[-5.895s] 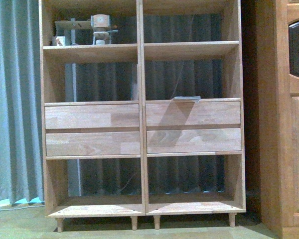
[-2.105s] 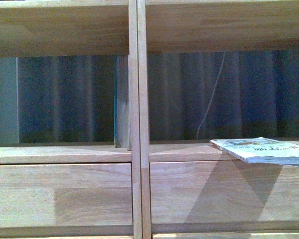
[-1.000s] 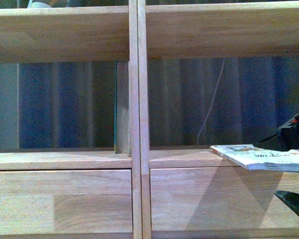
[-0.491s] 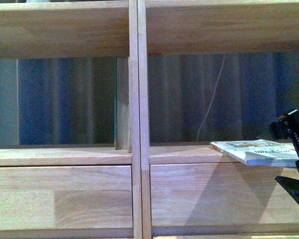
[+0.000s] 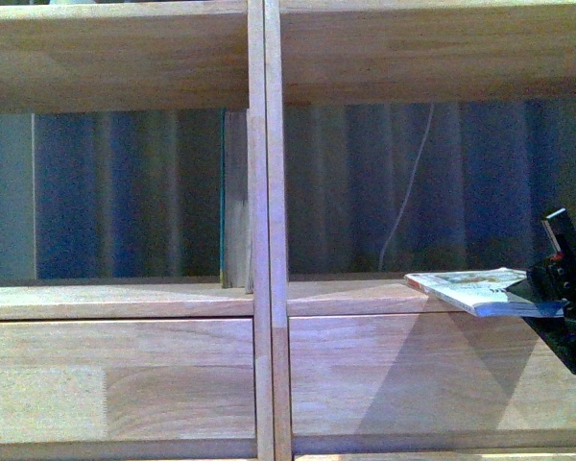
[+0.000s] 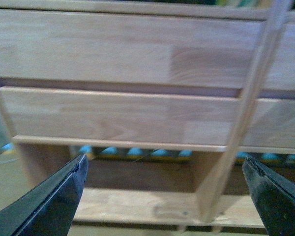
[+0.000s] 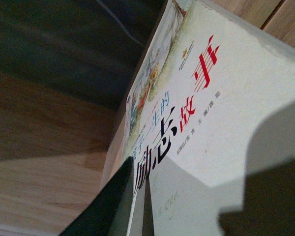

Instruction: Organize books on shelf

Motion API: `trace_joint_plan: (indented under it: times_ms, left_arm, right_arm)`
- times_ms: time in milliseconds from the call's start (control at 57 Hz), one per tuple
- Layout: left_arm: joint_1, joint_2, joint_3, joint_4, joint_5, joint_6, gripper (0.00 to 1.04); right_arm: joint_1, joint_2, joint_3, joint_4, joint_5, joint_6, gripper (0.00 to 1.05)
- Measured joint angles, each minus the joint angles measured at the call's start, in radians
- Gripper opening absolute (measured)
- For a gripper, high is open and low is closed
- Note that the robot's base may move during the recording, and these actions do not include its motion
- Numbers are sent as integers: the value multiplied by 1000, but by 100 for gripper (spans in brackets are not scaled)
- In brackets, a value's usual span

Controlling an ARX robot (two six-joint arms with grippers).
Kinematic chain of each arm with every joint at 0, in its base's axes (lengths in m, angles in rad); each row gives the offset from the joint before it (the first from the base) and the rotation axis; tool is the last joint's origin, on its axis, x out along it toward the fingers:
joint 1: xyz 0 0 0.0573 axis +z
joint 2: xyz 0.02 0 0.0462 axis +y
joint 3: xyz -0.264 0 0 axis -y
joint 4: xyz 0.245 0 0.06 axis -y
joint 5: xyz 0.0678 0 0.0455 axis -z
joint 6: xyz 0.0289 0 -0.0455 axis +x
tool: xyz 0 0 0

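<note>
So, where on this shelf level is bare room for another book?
Left cubby: bare left of the teal book standing against the divider. Right cubby: bare between divider and paperback; crowded around the right gripper there.

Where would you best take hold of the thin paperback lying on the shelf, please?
I'd grip the spine edge of the paperback that juts past the front of the shelf, coming from the front with one finger above and one below. It lies flat, so only that overhang leaves room underneath.
</note>
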Motion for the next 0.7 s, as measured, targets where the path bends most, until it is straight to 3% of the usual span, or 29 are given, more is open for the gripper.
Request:
trace_joint_plan:
  times_ms: [88, 193, 263, 439, 702]
  left_arm:
    - [172, 134, 53, 164, 186, -73, 97]
    - [313, 309, 144, 330, 309, -151, 97]
    - [348, 449, 211, 431, 354, -218, 97]
    - [314, 837, 406, 615, 380, -375, 97]
    - [174, 1286, 698, 600, 355, -640, 97]
  right_arm:
    - [-6, 0, -8, 14, -9, 0, 10]
    - [-11, -1, -15, 26, -19, 0, 8]
    - [-16, -1, -21, 29, -27, 1, 7]
    - [-22, -11, -34, 37, -35, 0, 7]
    - [-18, -51, -74, 79, -70, -25, 7]
